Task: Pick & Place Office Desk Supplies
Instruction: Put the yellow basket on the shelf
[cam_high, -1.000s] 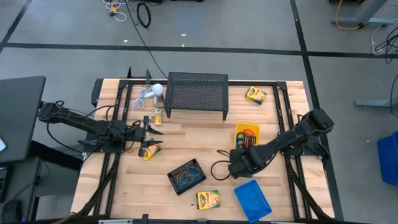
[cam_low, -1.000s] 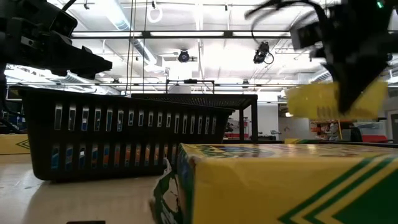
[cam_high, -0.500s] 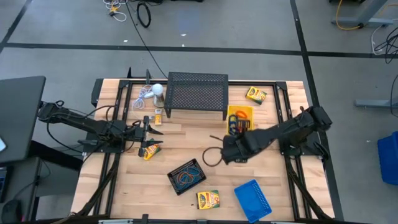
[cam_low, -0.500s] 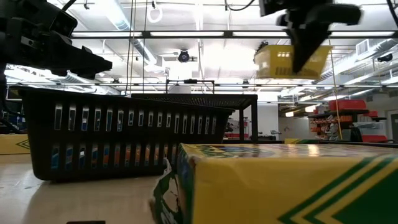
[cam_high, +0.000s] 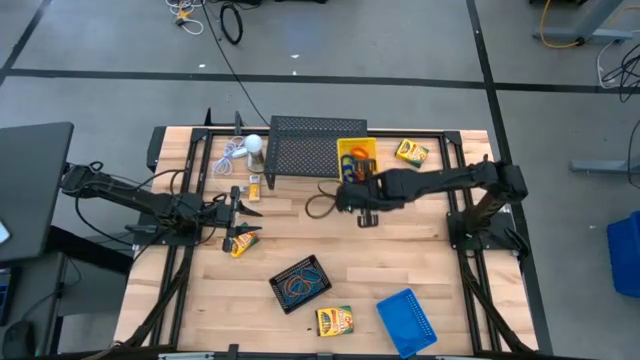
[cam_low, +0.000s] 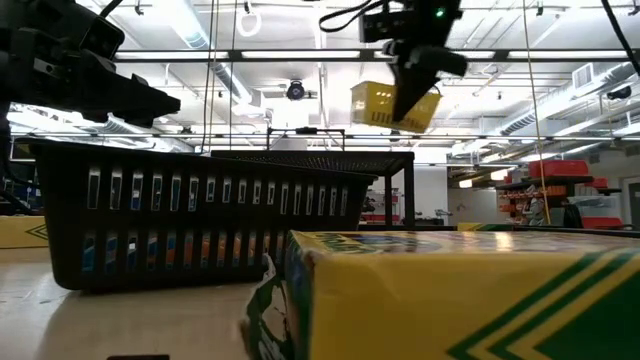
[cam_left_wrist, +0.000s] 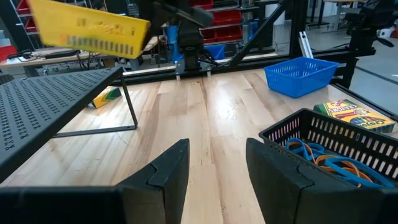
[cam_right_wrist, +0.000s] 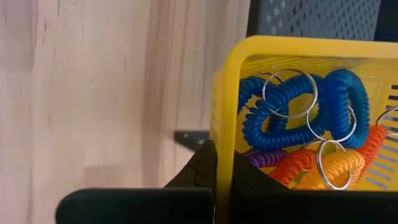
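Note:
A yellow mesh tray (cam_high: 356, 157) holding blue, orange and purple coil loops (cam_right_wrist: 298, 118) hangs in the air over the right part of the large black mesh stand (cam_high: 310, 150); my right gripper (cam_high: 360, 190) is shut on it. In the low view the yellow tray (cam_low: 385, 105) tilts under the gripper. My left gripper (cam_left_wrist: 214, 155) waits open at the table's left, nothing between its fingers. A black tray (cam_high: 300, 282) with loops, a blue tray (cam_high: 407, 320) and crayon boxes (cam_high: 335, 320) (cam_high: 412, 152) (cam_high: 243, 243) lie on the table. My right gripper pinches one wall of the yellow tray at its rim (cam_right_wrist: 222, 165), one finger outside (cam_right_wrist: 202, 171) and the other inside the tray. The fingers slant down from the table's right side. The tray is lifted clear and tilted, the loops still in it.
A white round object with a cord (cam_high: 252, 145) lies left of the stand. Black frame rails run along the table's left and right sides. Bare wood (cam_high: 300, 225) shows in the table's middle.
My right gripper has carried the yellow tray up and toward the table's far edge and left, from the right-middle of the table to above the black stand's right part, rolling its wrist on the way. The tray stays in its hold.

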